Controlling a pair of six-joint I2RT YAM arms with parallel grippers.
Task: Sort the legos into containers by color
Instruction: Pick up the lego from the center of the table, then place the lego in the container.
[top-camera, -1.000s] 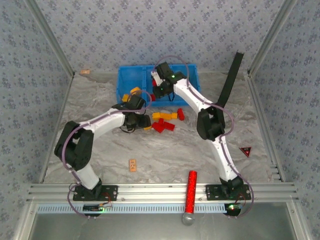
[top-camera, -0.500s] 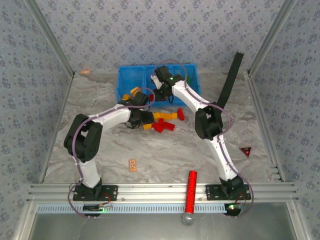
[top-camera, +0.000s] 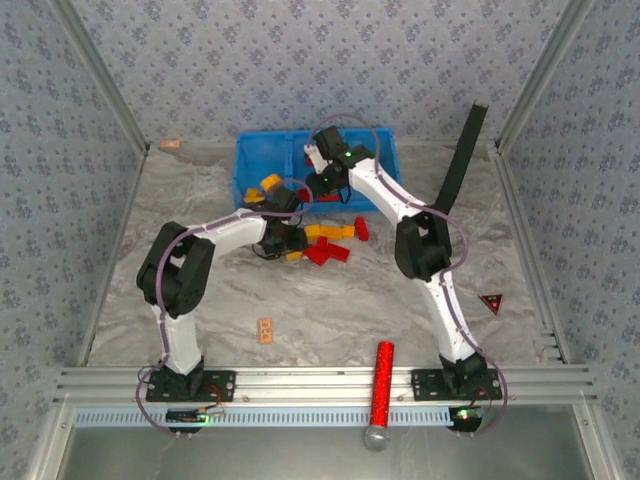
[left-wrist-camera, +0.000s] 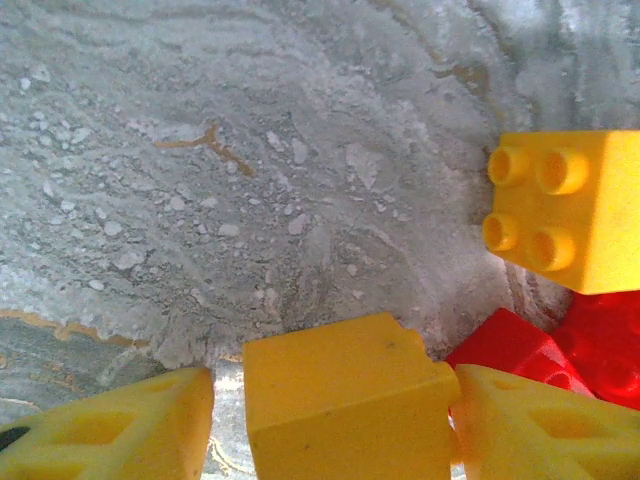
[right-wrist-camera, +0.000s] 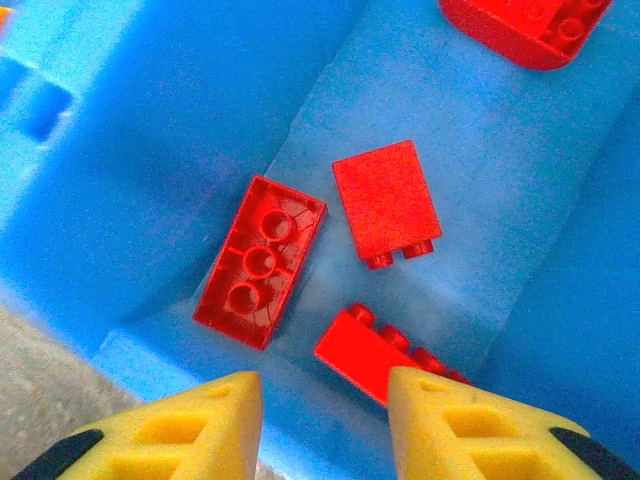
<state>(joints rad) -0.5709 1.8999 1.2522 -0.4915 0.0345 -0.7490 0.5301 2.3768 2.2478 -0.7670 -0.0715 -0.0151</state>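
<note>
Lego (left-wrist-camera: 340, 400), yellow and cut off below, sits between slightly spread left fingers (left-wrist-camera: 110, 425); right fingers (right-wrist-camera: 470, 420) gape empty.

Both arms (top-camera: 215, 235) were white-shelled with black joints (top-camera: 420, 250), purple cables (top-camera: 140, 275) looping alongside (green lights (top-camera: 203, 418) glowing), claw fingers (right-wrist-camera: 190, 425) yellow.

My left fingers (left-wrist-camera: 110, 430) are yellow plastic, matching the yellow plastic studded brick (left-wrist-camera: 340, 400) at lower centre. The worktop (left-wrist-camera: 250, 180) is grey, marble-veined. I see red plastic bricks (right-wrist-camera: 262, 262) against the bright blue plastic bin (right-wrist-camera: 150, 120).
</note>
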